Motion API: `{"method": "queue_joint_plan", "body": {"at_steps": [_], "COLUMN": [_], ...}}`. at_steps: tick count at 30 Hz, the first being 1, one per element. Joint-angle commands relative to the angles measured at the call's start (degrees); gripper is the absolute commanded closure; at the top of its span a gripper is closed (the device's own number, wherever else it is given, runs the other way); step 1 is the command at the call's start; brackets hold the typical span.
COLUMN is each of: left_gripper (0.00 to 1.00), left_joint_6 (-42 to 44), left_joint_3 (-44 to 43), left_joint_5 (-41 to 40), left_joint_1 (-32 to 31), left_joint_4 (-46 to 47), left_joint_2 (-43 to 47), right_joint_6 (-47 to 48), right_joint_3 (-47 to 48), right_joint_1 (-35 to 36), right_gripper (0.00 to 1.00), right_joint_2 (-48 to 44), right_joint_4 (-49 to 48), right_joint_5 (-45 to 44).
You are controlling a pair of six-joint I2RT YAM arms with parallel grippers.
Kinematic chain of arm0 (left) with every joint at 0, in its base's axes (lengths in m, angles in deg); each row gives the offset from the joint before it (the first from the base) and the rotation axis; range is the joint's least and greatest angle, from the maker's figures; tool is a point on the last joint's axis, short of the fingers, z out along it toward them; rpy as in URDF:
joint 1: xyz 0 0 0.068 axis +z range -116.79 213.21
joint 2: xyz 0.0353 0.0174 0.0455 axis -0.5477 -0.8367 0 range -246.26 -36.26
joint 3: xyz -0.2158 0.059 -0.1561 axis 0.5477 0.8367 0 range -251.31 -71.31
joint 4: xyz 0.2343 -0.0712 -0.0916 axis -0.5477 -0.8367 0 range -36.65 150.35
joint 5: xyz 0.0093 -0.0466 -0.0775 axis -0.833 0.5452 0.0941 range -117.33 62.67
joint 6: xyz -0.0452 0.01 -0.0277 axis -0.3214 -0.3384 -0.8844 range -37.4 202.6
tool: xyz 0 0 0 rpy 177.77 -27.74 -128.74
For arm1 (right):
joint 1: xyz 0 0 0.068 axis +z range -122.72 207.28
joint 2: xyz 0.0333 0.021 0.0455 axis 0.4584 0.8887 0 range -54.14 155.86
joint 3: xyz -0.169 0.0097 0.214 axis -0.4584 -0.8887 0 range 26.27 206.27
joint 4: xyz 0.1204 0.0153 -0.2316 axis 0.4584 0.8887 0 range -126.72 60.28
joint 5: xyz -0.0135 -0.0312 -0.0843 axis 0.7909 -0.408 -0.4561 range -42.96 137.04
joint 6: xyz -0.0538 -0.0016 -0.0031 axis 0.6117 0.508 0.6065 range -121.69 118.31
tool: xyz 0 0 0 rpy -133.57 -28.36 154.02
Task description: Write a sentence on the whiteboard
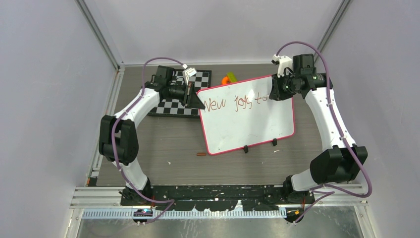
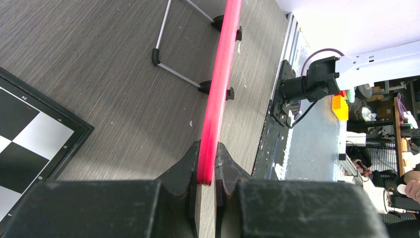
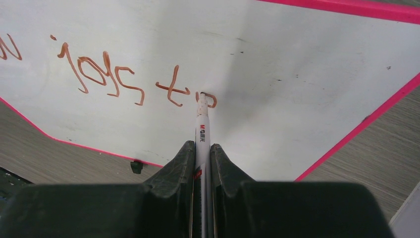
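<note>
My left end effector is clamped on the pink rim of the whiteboard at its left edge, just beside the checkerboard. My right end effector grips a marker. Its tip touches the "o" ending the sentence, which reads "New joys to". The whiteboard stands mid-desk on a wire stand. Behind it lies something orange, perhaps a toy.

White rectangular whiteboard with a pink-red rim and rounded corners, centre-right of the frame, turned slightly askew; two small black clips on its lower edge; reddish-brown handwritten sentence along its upper part, so far reading "New joys to".
</note>
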Motion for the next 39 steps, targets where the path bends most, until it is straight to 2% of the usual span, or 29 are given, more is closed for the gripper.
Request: {"method": "queue_joint_plan", "body": {"at_steps": [1, 11, 14, 17, 20, 27, 39], "left_gripper": [1.00, 0.98, 0.88, 0.70, 0.60, 0.49, 0.42], "left_joint_6": [2.64, 2.64, 2.24, 2.12, 1.66, 2.04, 1.32], "left_joint_3": [-1.16, -1.80, -2.10, -1.74, -0.49, 2.90, 6.62], "left_joint_5": [-4.87, -5.31, -5.31, -5.40, -5.53, -6.11, -3.62], "left_joint_1": [-1.11, -1.11, -1.09, -1.09, -1.08, -1.01, -1.17], "left_joint_4": [-0.20, -0.26, -0.28, -0.07, 0.77, 1.58, 3.21], "left_joint_2": [-0.91, -1.27, -0.90, -0.25, 0.43, 2.46, 1.02], "right_joint_6": [-0.79, 0.19, 0.78, 1.68, 1.66, -1.63, -5.56], "right_joint_3": [1.69, 2.43, 3.33, 3.16, 0.90, -8.71, -19.50], "right_joint_1": [0.80, 0.90, 1.28, 2.99, 6.32, 16.95, 22.02], "right_gripper": [1.00, 1.00, 1.00, 1.00, 1.00, 1.00, 1.00], "right_joint_2": [0.08, -2.07, -2.99, -3.66, -4.61, -8.92, -12.79], "right_joint_4": [-2.19, 1.71, 4.28, 6.84, 6.99, -0.26, -9.75], "right_joint_5": [1.95, 4.46, 6.30, 7.94, 9.24, 7.15, 8.00]}}
